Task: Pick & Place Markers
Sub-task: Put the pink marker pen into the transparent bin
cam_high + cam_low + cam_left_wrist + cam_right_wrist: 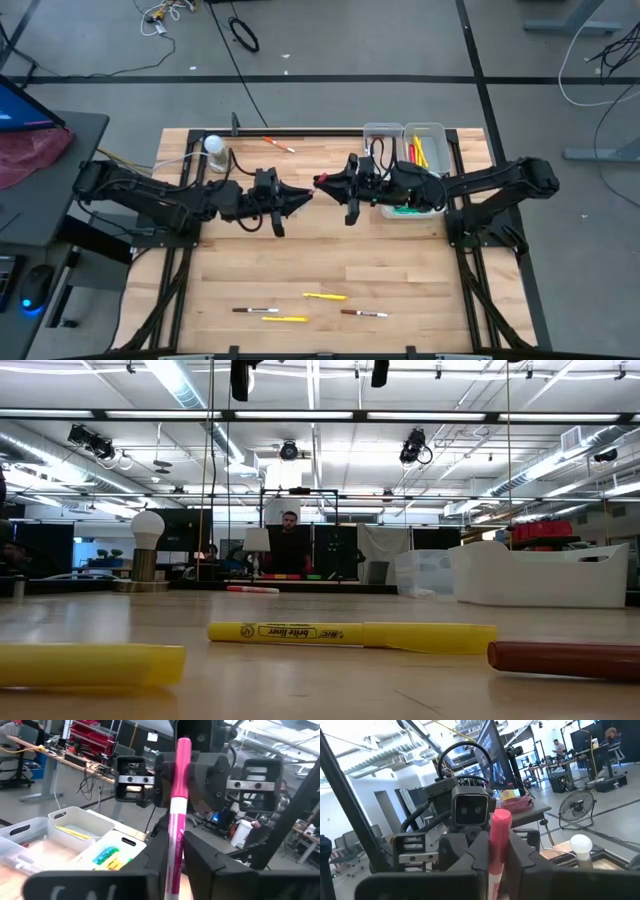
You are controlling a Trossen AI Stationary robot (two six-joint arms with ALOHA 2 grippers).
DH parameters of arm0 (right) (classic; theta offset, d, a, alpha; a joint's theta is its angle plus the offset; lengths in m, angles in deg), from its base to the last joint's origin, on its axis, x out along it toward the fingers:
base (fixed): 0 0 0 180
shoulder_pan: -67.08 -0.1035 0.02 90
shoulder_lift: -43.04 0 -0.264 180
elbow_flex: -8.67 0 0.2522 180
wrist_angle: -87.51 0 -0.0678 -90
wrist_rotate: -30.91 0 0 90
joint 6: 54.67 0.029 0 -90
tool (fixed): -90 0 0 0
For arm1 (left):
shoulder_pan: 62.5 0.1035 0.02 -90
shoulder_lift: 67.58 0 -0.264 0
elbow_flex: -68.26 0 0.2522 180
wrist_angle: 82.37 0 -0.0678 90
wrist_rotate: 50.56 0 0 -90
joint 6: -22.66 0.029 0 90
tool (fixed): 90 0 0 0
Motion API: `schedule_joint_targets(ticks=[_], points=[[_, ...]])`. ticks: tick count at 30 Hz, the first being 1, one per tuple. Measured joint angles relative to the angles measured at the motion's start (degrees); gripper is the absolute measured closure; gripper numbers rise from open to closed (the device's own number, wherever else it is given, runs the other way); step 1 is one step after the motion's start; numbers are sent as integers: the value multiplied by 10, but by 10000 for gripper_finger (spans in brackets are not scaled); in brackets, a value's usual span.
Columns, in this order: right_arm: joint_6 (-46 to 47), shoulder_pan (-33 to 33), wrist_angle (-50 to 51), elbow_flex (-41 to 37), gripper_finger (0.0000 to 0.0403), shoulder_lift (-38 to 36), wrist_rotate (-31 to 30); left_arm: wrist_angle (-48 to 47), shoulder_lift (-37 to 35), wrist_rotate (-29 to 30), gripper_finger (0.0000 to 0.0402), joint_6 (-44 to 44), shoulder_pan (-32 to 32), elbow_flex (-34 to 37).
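High view, pink marker (318, 181) lengthwise between left claw (300, 194) and right claw (331, 182), both gripping.

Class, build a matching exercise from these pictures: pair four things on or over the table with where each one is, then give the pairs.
Things:
1. pink marker
2. white ball lamp
3. clear bins
4. yellow highlighter

Places:
A. far left corner of the table
B. near edge, lying flat
C. between both grippers, above mid-table
D. far right side, beneath the right arm

Pairs: 1-C, 2-A, 3-D, 4-B
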Motion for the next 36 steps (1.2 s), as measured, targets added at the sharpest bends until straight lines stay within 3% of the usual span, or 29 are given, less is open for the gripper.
schedule_joint_targets(ticks=[5,10,13,18,23,27,32,36], points=[[-3,3,91,-1,367,-63,-34,-26,0,29,290,-10,0,0],[10,34,276,0,374,-159,-109,-68,0,57,230,-25,0,0],[42,84,411,7,380,-208,-138,-83,0,60,206,-25,0,0],[68,217,593,11,380,-219,-133,-93,0,60,194,-25,0,0],[37,357,629,-7,380,-153,-68,-95,0,61,203,-25,0,0],[18,430,604,-6,380,-71,-40,-95,0,61,208,-25,0,0],[67,479,591,-6,380,28,17,-95,0,61,209,-25,0,0],[97,483,579,-7,373,80,30,-95,0,61,209,-25,0,0]])
